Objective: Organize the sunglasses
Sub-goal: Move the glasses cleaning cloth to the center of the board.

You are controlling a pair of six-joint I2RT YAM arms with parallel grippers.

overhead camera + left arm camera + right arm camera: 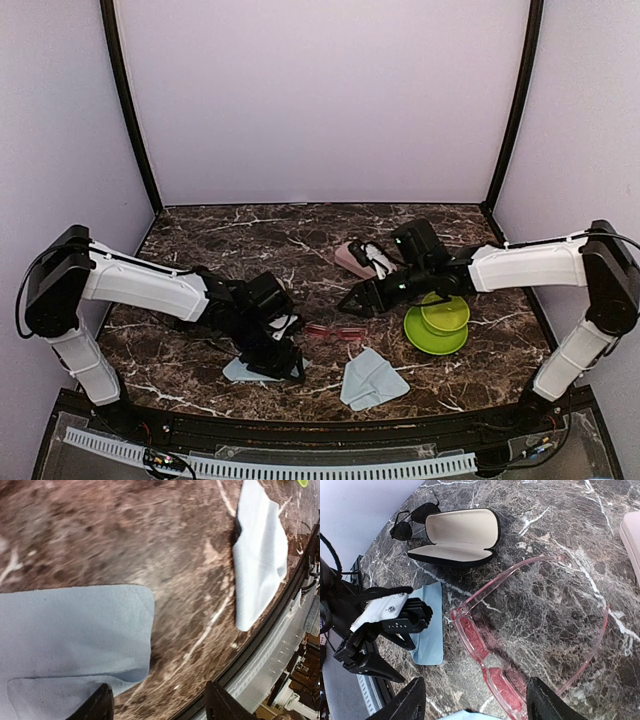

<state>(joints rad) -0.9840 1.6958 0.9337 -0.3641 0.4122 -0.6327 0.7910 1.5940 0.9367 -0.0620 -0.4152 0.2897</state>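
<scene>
The red-pink sunglasses (485,655) lie on the marble with their temples spread, directly under my right gripper (475,700), which hangs open above them without touching. In the top view the same pair (335,332) sits mid-table, just left of my right gripper (352,300). The black sunglasses (412,522) rest folded beside an open black case (457,537). My left gripper (157,707) is open and empty at the edge of a light blue cloth (75,640). From above, the left gripper (280,365) is low over that cloth (245,370).
A second blue cloth (372,380) lies near the front edge, right of the left gripper. Green plates (437,325) are stacked under the right arm. A pink case (352,258) stands behind the right gripper. The table's front rim (280,630) is close to the left fingers.
</scene>
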